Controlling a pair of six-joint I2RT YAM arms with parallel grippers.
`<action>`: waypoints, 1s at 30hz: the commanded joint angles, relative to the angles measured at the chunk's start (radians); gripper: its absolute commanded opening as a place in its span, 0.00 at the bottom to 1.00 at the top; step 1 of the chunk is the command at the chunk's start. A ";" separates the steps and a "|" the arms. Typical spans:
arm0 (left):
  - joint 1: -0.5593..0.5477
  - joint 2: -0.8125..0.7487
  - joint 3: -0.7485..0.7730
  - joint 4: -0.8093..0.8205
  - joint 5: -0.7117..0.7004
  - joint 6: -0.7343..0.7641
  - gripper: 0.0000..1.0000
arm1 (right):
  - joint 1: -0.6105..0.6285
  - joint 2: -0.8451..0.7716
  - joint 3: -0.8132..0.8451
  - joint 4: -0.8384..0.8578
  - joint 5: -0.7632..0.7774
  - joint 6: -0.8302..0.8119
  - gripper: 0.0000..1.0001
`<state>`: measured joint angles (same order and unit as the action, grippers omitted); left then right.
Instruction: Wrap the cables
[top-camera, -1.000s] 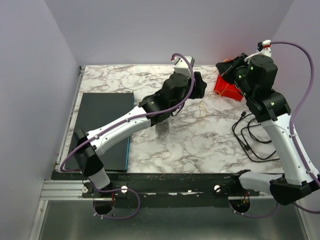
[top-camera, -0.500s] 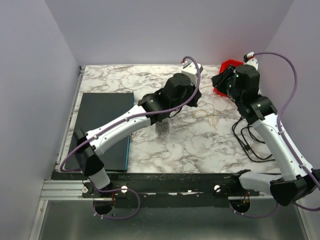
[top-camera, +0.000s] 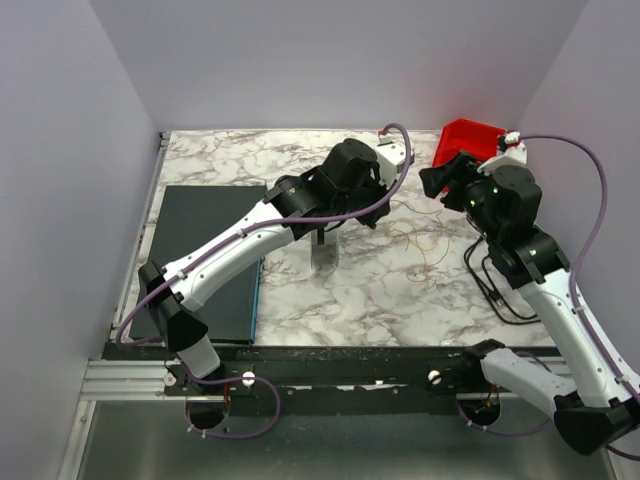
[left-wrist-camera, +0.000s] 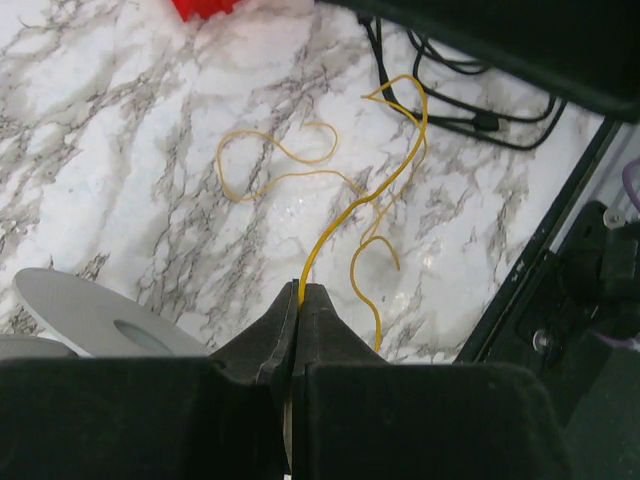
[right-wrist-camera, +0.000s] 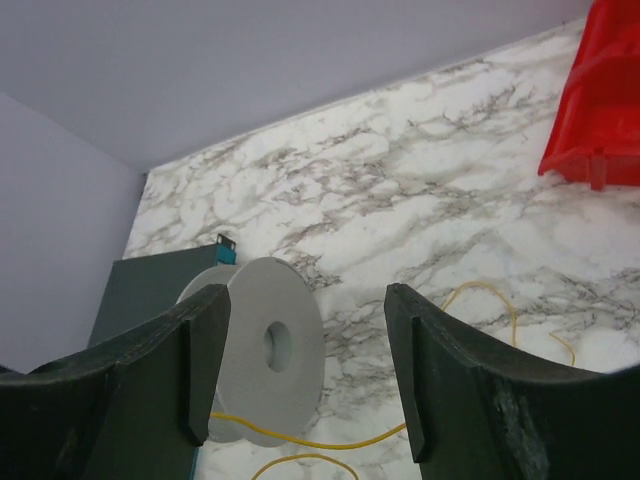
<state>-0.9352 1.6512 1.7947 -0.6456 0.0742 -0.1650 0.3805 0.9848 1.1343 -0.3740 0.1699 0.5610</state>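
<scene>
Near edge, left: dark mat (top-camera: 205, 235). Right: black cords (top-camera: 505, 290).

Mid-table: grey spool (right-wrist-camera: 268, 345) standing upright near the mat.

Left gripper (left-wrist-camera: 300, 298) clenched on the cables (left-wrist-camera: 345, 212), a thin orange-yellow strand. The rest curls loose over the marble table (top-camera: 380, 290) toward the cords.

Right gripper (right-wrist-camera: 307, 300): fingers spread, grasping nothing.

Far right: red bin (top-camera: 465, 140).

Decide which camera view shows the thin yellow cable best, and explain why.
The left wrist view: the cable runs from the shut left fingers in clear loops over the marble table. The right wrist view catches only short pieces near the grey spool. The top view shows only faint strands.
</scene>
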 joint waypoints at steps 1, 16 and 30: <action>0.044 -0.022 0.000 -0.103 0.145 0.088 0.00 | 0.003 -0.021 -0.032 0.114 -0.151 -0.123 0.70; 0.150 -0.083 -0.036 -0.242 0.473 0.229 0.00 | 0.035 -0.029 -0.148 0.271 -0.775 -0.252 0.65; 0.171 -0.170 -0.105 -0.248 0.569 0.276 0.00 | 0.137 0.023 -0.093 0.155 -0.838 -0.337 0.63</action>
<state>-0.7731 1.5272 1.7119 -0.8852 0.5911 0.0826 0.4908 0.9970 1.0103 -0.1749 -0.6243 0.2611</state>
